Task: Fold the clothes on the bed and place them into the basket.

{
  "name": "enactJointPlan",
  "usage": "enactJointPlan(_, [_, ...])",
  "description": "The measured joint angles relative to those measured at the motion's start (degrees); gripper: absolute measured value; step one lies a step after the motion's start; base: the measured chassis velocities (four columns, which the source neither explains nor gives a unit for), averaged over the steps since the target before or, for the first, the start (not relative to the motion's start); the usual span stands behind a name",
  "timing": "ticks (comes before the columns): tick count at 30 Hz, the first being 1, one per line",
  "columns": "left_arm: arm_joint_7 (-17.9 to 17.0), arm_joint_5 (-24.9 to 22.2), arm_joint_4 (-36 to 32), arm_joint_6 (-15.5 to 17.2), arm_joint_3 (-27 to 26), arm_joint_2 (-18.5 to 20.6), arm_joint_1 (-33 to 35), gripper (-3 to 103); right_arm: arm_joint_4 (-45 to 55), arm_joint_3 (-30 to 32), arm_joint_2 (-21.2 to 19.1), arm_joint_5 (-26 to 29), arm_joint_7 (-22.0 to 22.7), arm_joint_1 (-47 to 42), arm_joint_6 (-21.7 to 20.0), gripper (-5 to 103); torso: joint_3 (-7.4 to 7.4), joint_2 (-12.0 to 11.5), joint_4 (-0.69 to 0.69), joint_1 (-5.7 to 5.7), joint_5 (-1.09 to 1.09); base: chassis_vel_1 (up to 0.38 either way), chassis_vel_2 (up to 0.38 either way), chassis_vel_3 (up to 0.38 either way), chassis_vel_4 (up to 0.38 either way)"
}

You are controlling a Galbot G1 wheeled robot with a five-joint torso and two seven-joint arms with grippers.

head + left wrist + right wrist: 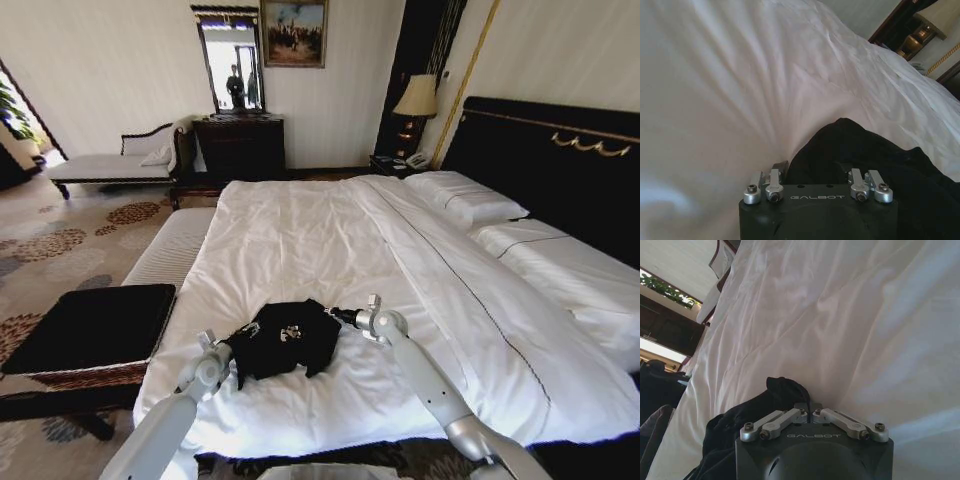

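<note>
The clothes, one black T-shirt (283,338) with small white print, lie bunched near the foot of the bed's white duvet (300,240). My right gripper (340,316) is at the shirt's right edge; in the right wrist view this gripper (807,409) is shut on a fold of the black T-shirt (782,390). At the shirt's left edge is my left gripper (226,350). The left wrist view has that gripper (815,170) open, its jaws wide apart, with the shirt (875,160) bulging between them. The basket (90,330), brown wicker with a black top, stands left of the bed.
A pale striped bench (172,250) runs along the bed's left side behind the basket. White pillows (465,195) and a black headboard (560,150) are at the far right. A dark dresser (240,145) and chaise (110,165) stand at the back wall over patterned carpet.
</note>
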Motion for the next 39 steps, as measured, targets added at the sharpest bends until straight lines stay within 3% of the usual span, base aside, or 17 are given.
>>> enactJointPlan(4, [-0.19, 0.36, -0.35, -0.33, -0.45, -0.27, 0.33, 39, -0.09, -0.02, -0.08, -0.34, -0.12, -0.36, 0.14, 1, 0.00, 0.00, -0.02, 0.00, -0.02, 0.000, 0.000, 0.000, 0.000])
enactJointPlan(5, [-0.44, -0.04, -0.73, -0.44, -1.34, -0.38, 0.26, 23, -0.12, 0.01, -0.12, -0.69, -0.17, -1.01, 0.24, 1, 0.00, 0.00, -0.03, 0.00, -0.02, 0.000, 0.000, 0.000, 0.000])
enactJointPlan(6, [-0.45, -0.10, -0.80, -0.48, -1.53, -0.39, 0.20, 18, -0.12, -0.01, -0.18, -0.80, -0.17, -1.07, 0.29, 1, 0.00, 0.00, -0.03, 0.00, -0.02, 0.000, 0.000, 0.000, 0.000])
enactJointPlan(9, [-0.45, -0.13, -0.94, -0.58, -1.59, -0.38, 0.01, 13, -0.12, -0.03, -0.28, -0.86, -0.18, -1.09, 0.40, 1, 0.00, 0.00, -0.03, 0.00, -0.02, 0.000, 0.000, 0.000, 0.000])
enactJointPlan(11, [-0.46, -0.19, -1.25, -0.65, -1.53, -0.29, -0.09, 3, -0.08, -0.03, -0.29, -0.85, -0.18, -1.00, 0.43, 1, 0.00, 0.00, -0.03, 0.00, -0.02, 0.000, 0.000, 0.000, 0.000])
enactJointPlan(23, [-1.32, -1.40, -4.76, -0.80, -2.29, 0.33, 1.03, 2, 3.34, 0.40, -0.86, -0.07, 0.09, -2.09, 0.58, 1, 0.00, 0.00, -0.01, 0.00, -0.02, 0.000, 0.000, 0.000, 0.000])
enactJointPlan(32, [-3.84, -5.75, -14.35, -0.89, -4.42, 3.55, -0.35, 2, 16.01, 3.36, -4.93, 2.54, 3.61, -3.68, 1.83, 1, 0.00, 0.00, -0.03, -0.01, -0.01, 0.000, 0.000, 0.000, 0.000])
enactJointPlan(39, [-6.77, -8.51, -21.86, -0.86, -5.48, 8.30, -4.41, 2, 28.70, 5.29, -8.66, 6.70, 9.25, -2.37, 2.34, 1, 0.00, 0.00, -0.02, -0.01, -0.01, 0.000, 0.000, 0.000, 0.000])
